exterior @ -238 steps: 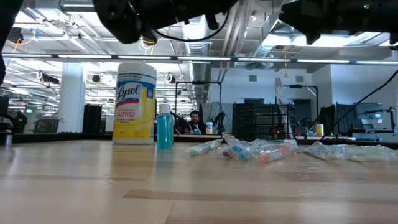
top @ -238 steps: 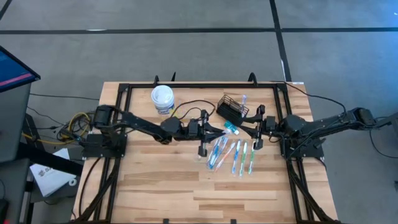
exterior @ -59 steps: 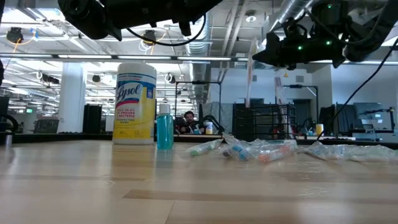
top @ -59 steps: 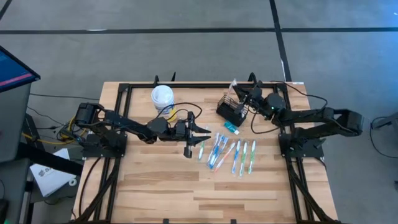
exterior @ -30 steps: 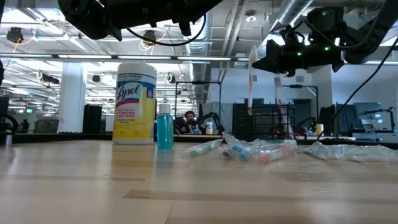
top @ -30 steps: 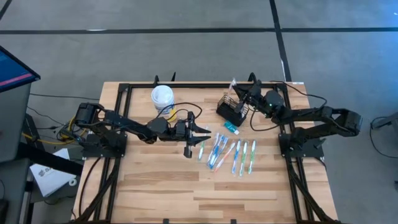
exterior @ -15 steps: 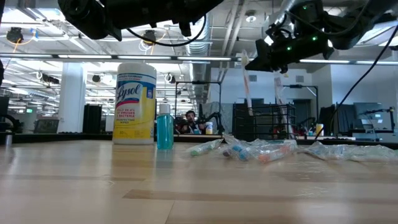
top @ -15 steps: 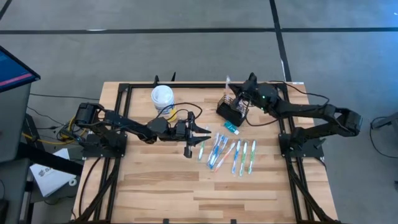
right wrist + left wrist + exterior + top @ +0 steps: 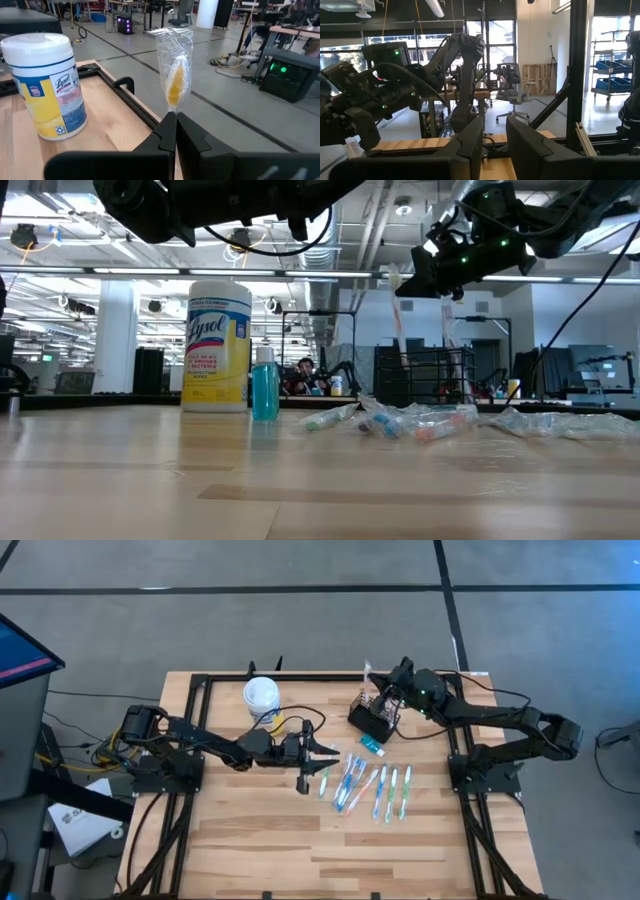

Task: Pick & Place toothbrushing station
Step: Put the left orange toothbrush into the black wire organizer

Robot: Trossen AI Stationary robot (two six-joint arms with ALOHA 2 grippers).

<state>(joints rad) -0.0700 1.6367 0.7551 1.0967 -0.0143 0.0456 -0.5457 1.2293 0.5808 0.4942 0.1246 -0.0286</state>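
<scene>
The toothbrushing station point(image 9: 368, 718), a black wire-mesh caddy, stands on the table's far right part. My right gripper point(image 9: 386, 692) hovers above it, shut on a toothbrush point(image 9: 174, 75) in a clear wrapper with a yellow part inside. In the low view the toothbrush point(image 9: 399, 315) slants down below the gripper point(image 9: 418, 278). My left gripper point(image 9: 322, 755) waits mid-table, open; nothing lies between its fingers point(image 9: 470, 145). Several more wrapped toothbrushes point(image 9: 370, 790) lie flat on the table near the middle. My right gripper pinches the wrapped toothbrush between its two fingers, on the wrapper just below the yellow part point(image 9: 171, 111). That end stands out past the fingertips toward the far left. The toothbrush is lifted clear of the table, and its longer part hangs slanting below the fingers point(image 9: 403, 345).
A white-lidded yellow wipes canister point(image 9: 261, 698) stands at the far left, with a small blue bottle point(image 9: 264, 390) beside it in the low view. A small teal item point(image 9: 372, 746) lies near the caddy. A black frame point(image 9: 300, 678) runs along the table's edges.
My right gripper has moved toward the table's far side and has shut on the toothbrush. The toothbrush, which hung nearly upright, now slants, its upper end leaning to the left.
</scene>
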